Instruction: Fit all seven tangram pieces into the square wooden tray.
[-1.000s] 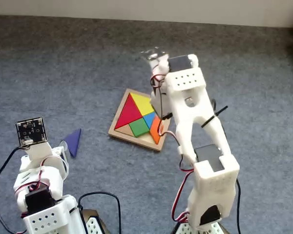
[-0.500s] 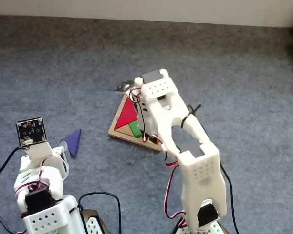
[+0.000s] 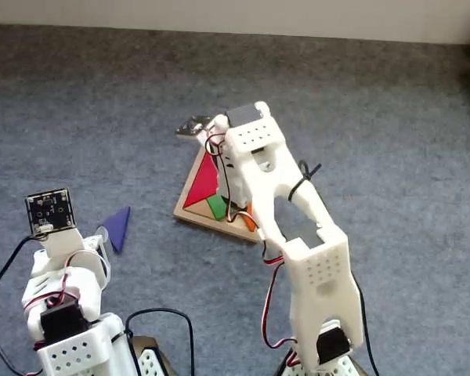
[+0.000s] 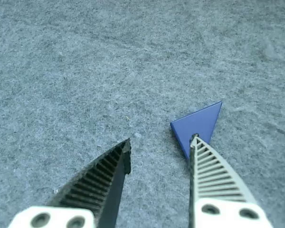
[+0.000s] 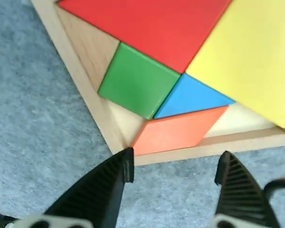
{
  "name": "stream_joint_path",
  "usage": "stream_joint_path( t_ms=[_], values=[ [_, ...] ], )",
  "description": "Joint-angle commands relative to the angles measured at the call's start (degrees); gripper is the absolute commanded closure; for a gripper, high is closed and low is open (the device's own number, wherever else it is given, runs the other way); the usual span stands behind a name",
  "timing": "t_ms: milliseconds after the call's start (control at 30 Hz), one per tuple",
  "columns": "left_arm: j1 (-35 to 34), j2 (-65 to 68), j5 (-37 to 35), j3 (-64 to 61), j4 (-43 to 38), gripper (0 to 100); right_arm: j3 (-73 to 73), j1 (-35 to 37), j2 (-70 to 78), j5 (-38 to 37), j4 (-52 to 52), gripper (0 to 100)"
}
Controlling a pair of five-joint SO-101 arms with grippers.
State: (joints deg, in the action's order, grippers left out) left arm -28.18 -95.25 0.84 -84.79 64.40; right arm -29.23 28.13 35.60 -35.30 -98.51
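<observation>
The square wooden tray [image 3: 189, 213] lies mid-carpet, partly under my right arm [image 3: 254, 153]. In the right wrist view the tray [image 5: 80, 80] holds a red triangle [image 5: 152, 23], a yellow triangle [image 5: 247, 57], a green square [image 5: 137, 85], a light blue triangle [image 5: 192, 97] and an orange parallelogram [image 5: 173, 133]; bare wood shows beside the green square. My right gripper [image 5: 175, 161] is open and empty, over the tray's rim by the orange piece. A dark blue triangle [image 4: 198, 126] lies on the carpet, below one fingertip of my part-open left gripper [image 4: 159, 142]. The high view shows that triangle [image 3: 117, 227] left of the tray.
Grey carpet [image 3: 102, 102] spreads around the tray on all sides. A pale wall strip [image 3: 219, 16] runs along the far edge. Cables [image 3: 172, 321] trail by the arm bases at the front.
My right arm has swung left, from beside the tray's right side to across it, covering most of the pieces. The left arm and the dark blue triangle have not moved.
</observation>
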Motion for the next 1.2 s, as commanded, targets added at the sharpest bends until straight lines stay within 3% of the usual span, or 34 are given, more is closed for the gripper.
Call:
stream_joint_path(
  t_ms=[0,700,833,1167],
  values=[
    [-0.57,-0.48,0.44,0.75,-0.97,79,-3.21,0.66,-1.1,-0.62,0.66,72.4],
    [-0.57,-0.48,0.44,0.75,-1.05,79,-1.8,0.75,9.54,-0.7,4.53,72.4],
    [-0.57,-0.48,0.44,0.75,-1.05,79,-1.54,-0.92,9.63,-4.22,4.62,72.4],
    [-0.57,-0.48,0.44,0.75,-1.05,79,4.88,-1.1,10.07,-4.4,12.7,72.8]
  ],
)
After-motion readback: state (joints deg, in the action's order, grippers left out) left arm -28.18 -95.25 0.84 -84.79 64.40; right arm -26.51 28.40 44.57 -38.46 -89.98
